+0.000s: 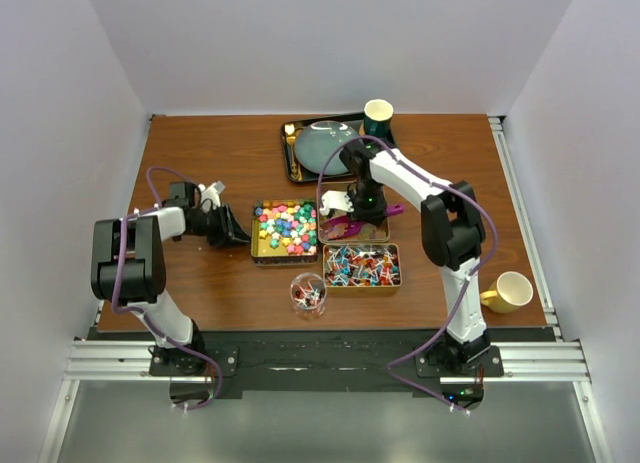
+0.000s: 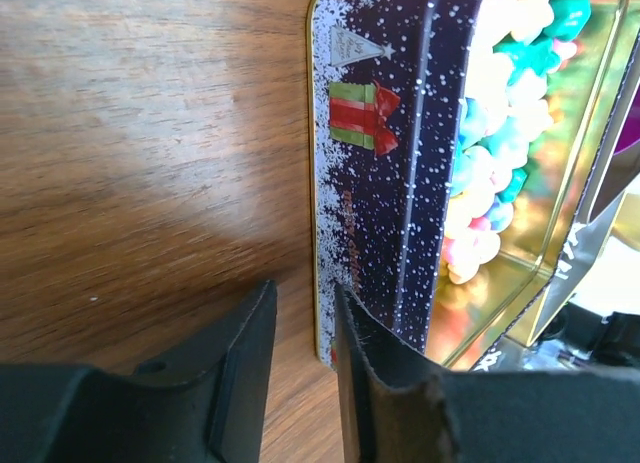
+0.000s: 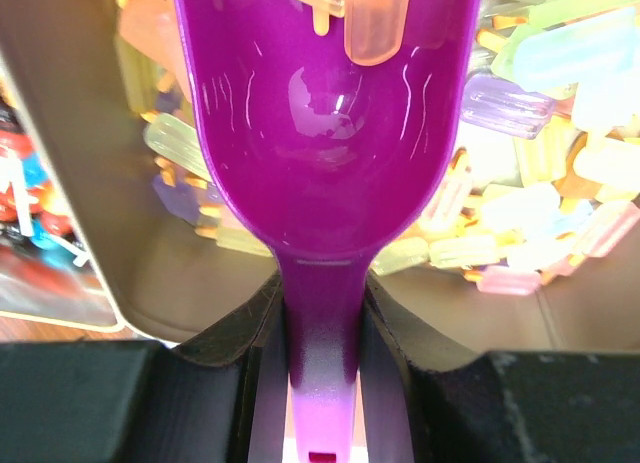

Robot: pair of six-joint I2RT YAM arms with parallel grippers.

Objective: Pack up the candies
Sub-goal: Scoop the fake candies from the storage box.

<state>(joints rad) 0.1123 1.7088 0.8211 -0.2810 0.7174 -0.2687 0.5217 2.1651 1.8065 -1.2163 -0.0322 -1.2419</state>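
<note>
Candies (image 1: 286, 226) loose in tins: stars (image 2: 490, 163), gummies (image 3: 520, 223), wrapped pieces (image 1: 362, 266). Tiny and light; gummies likely soft, so scoop rather than pinch.
Right gripper (image 3: 320, 313) clamps purple scoop (image 3: 320, 133) by handle, bowl over gummies.
Left gripper (image 2: 305, 323) fingers narrowly apart at star tin (image 2: 370, 233) corner; can't tell whether it grips.

Brown wooden table (image 1: 200, 153) carrying a dark tray (image 1: 290, 168) at its far edge, three open tins (image 1: 285, 258) centrally, a small glass (image 1: 307, 293), and a yellow mug (image 1: 512, 291).
</note>
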